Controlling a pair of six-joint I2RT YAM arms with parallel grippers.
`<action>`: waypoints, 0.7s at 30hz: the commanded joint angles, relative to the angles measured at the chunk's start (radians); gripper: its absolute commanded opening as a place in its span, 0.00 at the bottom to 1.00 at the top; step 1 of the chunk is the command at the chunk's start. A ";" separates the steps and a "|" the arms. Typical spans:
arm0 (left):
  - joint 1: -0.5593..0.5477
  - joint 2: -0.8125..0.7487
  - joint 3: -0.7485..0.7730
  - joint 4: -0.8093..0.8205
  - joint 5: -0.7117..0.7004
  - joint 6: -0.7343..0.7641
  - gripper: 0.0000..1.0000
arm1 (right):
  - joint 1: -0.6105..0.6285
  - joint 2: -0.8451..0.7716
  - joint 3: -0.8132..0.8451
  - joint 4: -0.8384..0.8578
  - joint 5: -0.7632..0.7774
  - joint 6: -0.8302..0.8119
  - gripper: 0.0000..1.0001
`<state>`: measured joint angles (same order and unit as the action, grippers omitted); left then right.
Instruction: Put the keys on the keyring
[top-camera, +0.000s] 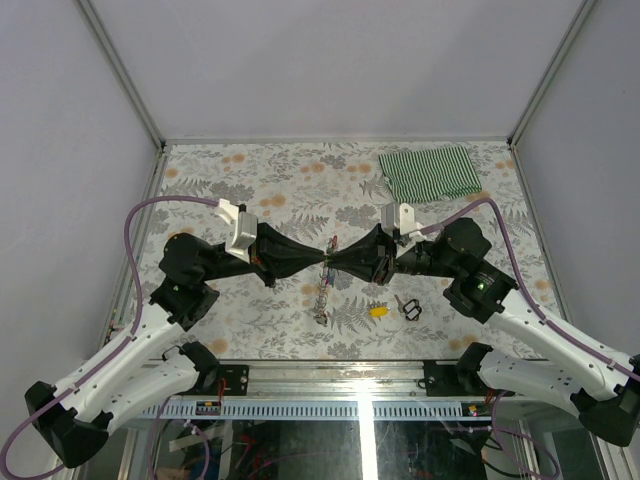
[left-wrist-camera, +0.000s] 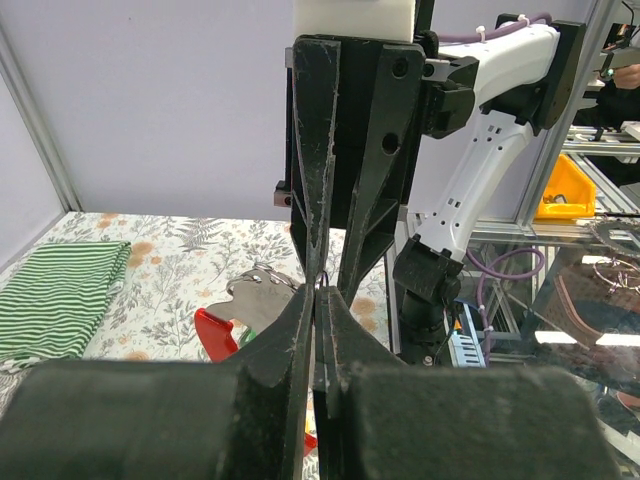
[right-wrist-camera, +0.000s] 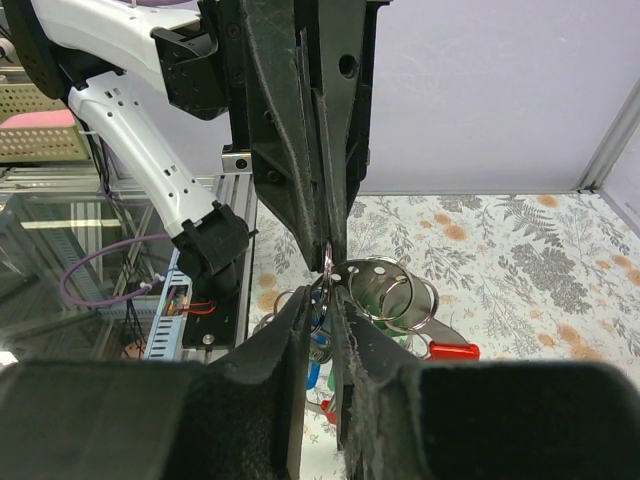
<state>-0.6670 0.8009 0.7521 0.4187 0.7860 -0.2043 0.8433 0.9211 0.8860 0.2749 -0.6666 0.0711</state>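
My left gripper (top-camera: 321, 259) and right gripper (top-camera: 336, 259) meet tip to tip above the middle of the table. Both are shut on the keyring's thin metal ring (right-wrist-camera: 328, 262). The keyring (top-camera: 322, 300) hangs below them. Its red clip (left-wrist-camera: 214, 331) and silver plate (left-wrist-camera: 262, 298) show in the left wrist view. The right wrist view shows the plate with split rings (right-wrist-camera: 390, 288), the red clip (right-wrist-camera: 452, 350) and a blue key (right-wrist-camera: 314, 373) hanging below. A yellow key (top-camera: 378, 310) lies on the table to the right.
A small black loop (top-camera: 408, 307) lies beside the yellow key. A green striped cloth (top-camera: 430, 172) lies at the back right. The floral table cover (top-camera: 250, 180) ends at metal frame rails on all sides.
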 joint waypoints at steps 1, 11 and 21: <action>-0.003 -0.014 0.043 0.054 -0.005 0.014 0.00 | -0.005 0.005 0.011 0.049 -0.027 0.000 0.18; -0.003 -0.013 0.040 0.044 -0.003 0.016 0.00 | -0.004 0.010 0.062 0.027 -0.041 -0.003 0.00; -0.004 -0.008 0.048 -0.018 0.019 0.050 0.23 | -0.004 0.063 0.299 -0.506 0.024 -0.217 0.00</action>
<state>-0.6670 0.8001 0.7586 0.4126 0.7940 -0.1913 0.8413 0.9600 1.0637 -0.0166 -0.6704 -0.0303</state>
